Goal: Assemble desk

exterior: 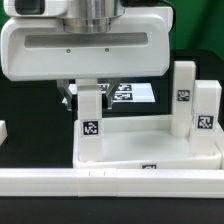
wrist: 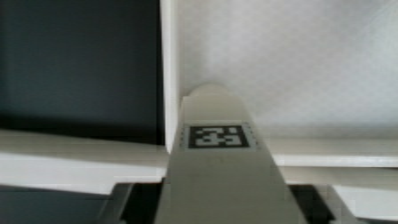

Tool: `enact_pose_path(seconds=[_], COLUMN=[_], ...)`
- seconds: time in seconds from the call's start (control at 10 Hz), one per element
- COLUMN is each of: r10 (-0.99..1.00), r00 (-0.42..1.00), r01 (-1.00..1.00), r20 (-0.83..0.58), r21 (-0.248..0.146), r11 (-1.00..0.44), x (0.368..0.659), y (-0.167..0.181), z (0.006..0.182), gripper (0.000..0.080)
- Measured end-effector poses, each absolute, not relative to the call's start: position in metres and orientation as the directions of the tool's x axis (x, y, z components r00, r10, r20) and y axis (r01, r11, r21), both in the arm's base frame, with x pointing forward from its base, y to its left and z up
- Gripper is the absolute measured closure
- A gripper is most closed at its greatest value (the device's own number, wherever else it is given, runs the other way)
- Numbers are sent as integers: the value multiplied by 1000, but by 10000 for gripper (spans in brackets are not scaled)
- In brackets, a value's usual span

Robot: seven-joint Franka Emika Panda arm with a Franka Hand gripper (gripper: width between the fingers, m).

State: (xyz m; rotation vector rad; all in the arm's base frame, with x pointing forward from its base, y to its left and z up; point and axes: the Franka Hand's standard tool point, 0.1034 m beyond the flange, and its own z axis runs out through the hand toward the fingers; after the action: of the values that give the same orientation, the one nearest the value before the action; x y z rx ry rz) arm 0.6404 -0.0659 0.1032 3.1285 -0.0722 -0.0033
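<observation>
Black tabletop fills the room's working area, dark under all the white parts. Nearest the exterior camera, a long white plastic rail runs across the foreground. Just behind it lies the large white rectangular tray-like desk top with its raised rim, flat on the table. Three white block legs with black-and-white square tags stand upright at it: one leg at its corner on the exterior view's left, and two more, a taller-looking leg and a leg beside it, on the exterior view's right. The robot's white two-finger gripper hangs directly over the left leg, its dark fingers either side of the leg's top. In the wrist view the tagged leg runs up between the finger pads; they press on it. Farther back, a thin flat white marker board lies on the table.
</observation>
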Motion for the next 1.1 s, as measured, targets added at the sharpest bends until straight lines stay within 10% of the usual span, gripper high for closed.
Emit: enact_pose_path(seconds=[0.8,1.1], r10=[-450,-446], r00=[893,895], r01=[-450,-446], r20=[-20,-20], r21=[-9,-8], r11=[-893,-895], x=[635,635], y=[-67,-68], z=[101,101], gripper=[504,182])
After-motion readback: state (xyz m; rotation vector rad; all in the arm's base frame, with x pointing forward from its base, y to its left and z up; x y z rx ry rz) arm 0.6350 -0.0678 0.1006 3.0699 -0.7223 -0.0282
